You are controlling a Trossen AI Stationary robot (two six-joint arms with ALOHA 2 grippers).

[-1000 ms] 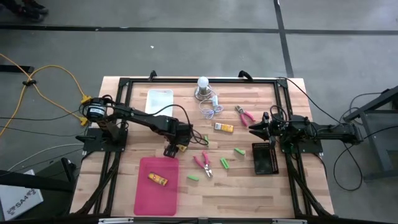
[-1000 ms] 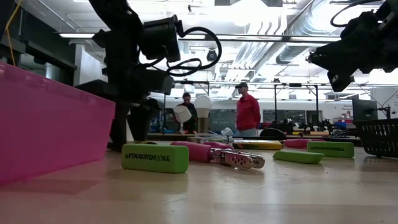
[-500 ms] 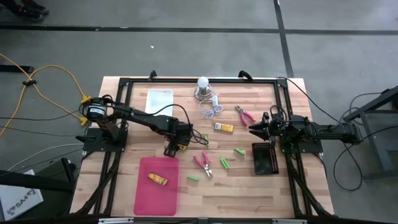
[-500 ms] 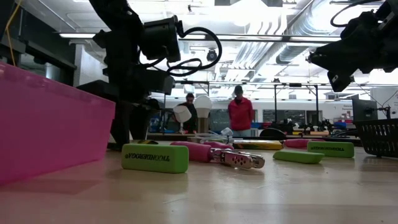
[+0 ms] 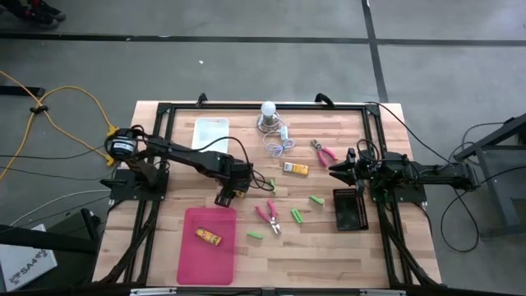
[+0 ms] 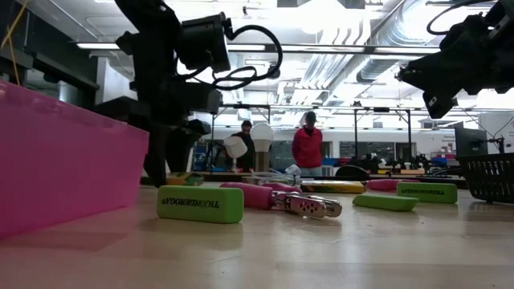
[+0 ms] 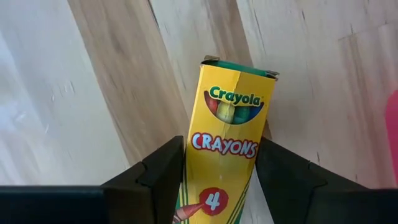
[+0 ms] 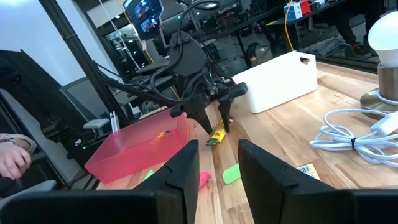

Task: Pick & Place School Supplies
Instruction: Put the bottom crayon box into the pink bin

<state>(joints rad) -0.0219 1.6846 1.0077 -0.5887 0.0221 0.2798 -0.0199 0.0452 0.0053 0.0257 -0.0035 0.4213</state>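
Note:
My left gripper [image 5: 232,191] is shut on a yellow Crayola crayon box [image 7: 227,143] just beyond the pink tray's [image 5: 191,261] far right corner. A second crayon box [image 5: 208,237] lies in the tray and a third [image 5: 296,168] lies flat mid-table. Several green erasers [image 5: 297,216] lie flat right of the tray, one close in the low view [image 6: 200,204]. One pair of pink pliers [image 5: 269,215] lies by the tray, another [image 5: 324,152] lies near my right gripper [image 5: 333,170], which hovers open at the table's right. My left gripper pinches the crayon box by its two long sides [image 7: 186,168] between both fingers [image 7: 158,174], and the box lies along them. The fingers come from above, pointing down. The box hangs tilted below them [image 8: 216,135]; whether its lower end touches the table, I cannot tell.
A white bulb [image 5: 268,108] with its coiled cord [image 5: 279,144] stands at the far edge, a white bin [image 5: 209,133] to its left. A black mesh basket [image 5: 347,208] sits under the right arm. People stand in the room beyond [image 6: 310,148].
My left gripper has risen a little and has closed on the crayon box. The right arm has kept still.

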